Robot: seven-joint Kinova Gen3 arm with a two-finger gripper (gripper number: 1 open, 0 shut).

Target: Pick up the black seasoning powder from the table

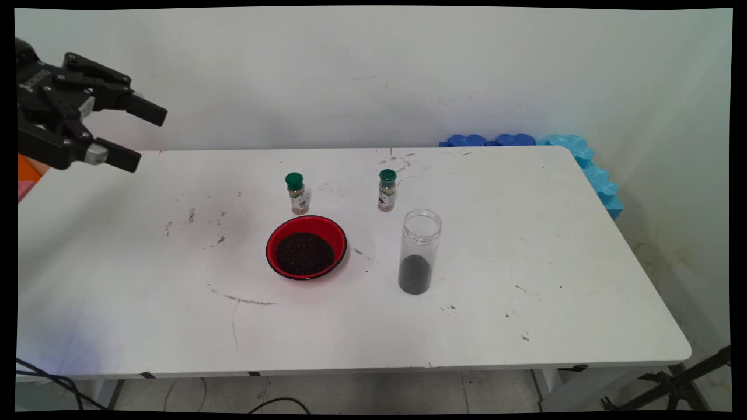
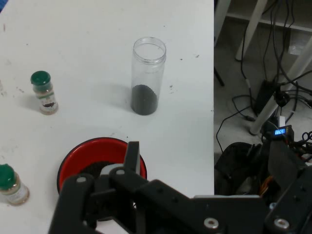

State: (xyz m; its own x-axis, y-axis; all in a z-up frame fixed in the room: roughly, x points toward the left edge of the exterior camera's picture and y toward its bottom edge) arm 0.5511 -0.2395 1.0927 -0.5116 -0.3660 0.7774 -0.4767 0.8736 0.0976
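Observation:
My gripper (image 1: pixel 142 135) hangs open and empty above the table's far left corner, well apart from everything on it. In the hand view the gripper (image 2: pixel 204 152) rises from the bottom edge with its fingers spread wide. A red bowl (image 1: pixel 327 225) holding dark grains stands mid-table, and its rim (image 2: pixel 84 150) shows just past my left finger (image 2: pixel 132 155). Right of the bowl stands a tall clear jar (image 1: pixel 419 249) (image 2: pixel 146 80), lidless, with dark grains at its bottom. Two small green-capped spice bottles stand behind: one (image 1: pixel 297 194) (image 2: pixel 10 185) behind the bowl, the other (image 1: pixel 386 190) (image 2: pixel 44 92) behind the jar.
The white table (image 1: pixel 525 274) carries dark smudges left of the bowl. Blue foam mats (image 1: pixel 583 163) lie along its back right corner. An orange object (image 1: pixel 28 169) shows at the left edge. Beyond the table's edge in the hand view, cables and stand legs (image 2: pixel 265 92) crowd the floor.

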